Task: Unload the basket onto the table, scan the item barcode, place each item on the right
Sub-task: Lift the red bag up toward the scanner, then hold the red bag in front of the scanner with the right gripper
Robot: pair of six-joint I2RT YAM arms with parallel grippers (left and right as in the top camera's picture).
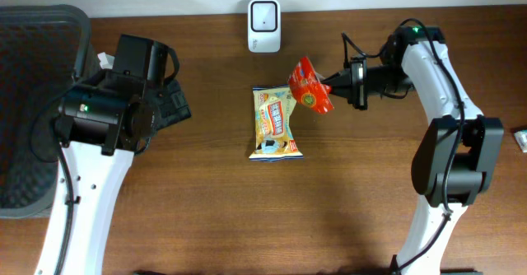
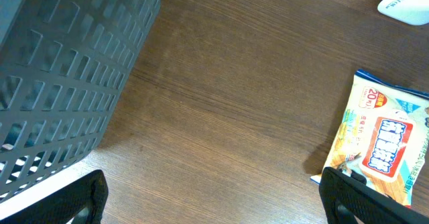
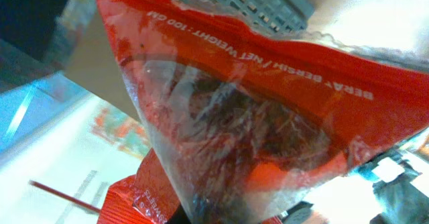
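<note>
My right gripper (image 1: 332, 86) is shut on a red snack packet (image 1: 310, 87) and holds it in the air, right of and a little nearer than the white scanner (image 1: 263, 24) at the table's far edge. The red packet (image 3: 268, 110) fills the right wrist view, its clear window and upside-down white print facing the camera; the fingers are mostly hidden behind it. No barcode shows on it. My left gripper (image 1: 170, 104) is open over bare wood at the left, its fingers (image 2: 80, 200) wide apart and empty.
A yellow snack packet (image 1: 276, 123) lies flat in the middle of the table, below the held packet, and shows at the right edge of the left wrist view (image 2: 385, 140). A dark grey basket (image 1: 33, 102) stands at the far left, next to the left arm.
</note>
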